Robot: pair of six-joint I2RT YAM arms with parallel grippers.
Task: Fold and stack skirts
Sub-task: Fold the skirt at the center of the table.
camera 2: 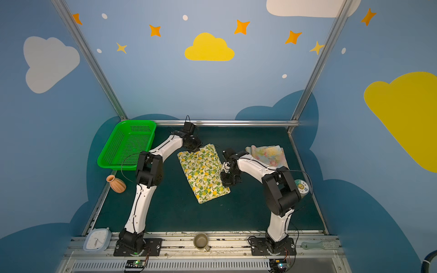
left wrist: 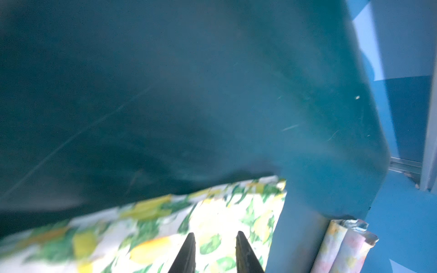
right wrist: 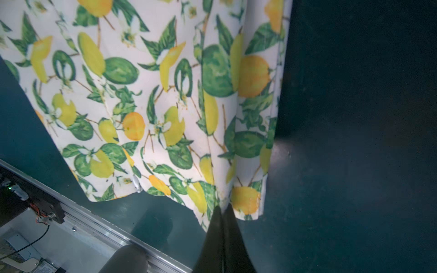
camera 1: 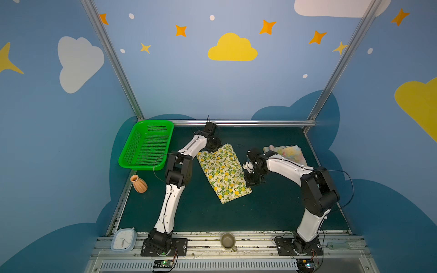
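Right gripper (right wrist: 222, 209) jaws press together, pinching the thin pleated hem of the lemon skirt (right wrist: 153, 94) — a grip only its wrist view shows. Left gripper (left wrist: 215, 236) jaws stand spread over that skirt's far edge. It lies oblong in the middle of the table (camera 1: 201, 212) — the folded floral skirt (camera 1: 289, 151) sits far right.

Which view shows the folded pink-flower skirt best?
A top view: the pink-flower skirt lies folded beyond the right arm, which covers its near edge in both top views. Left wrist shows only a blurred folded end; right wrist shows none of it.
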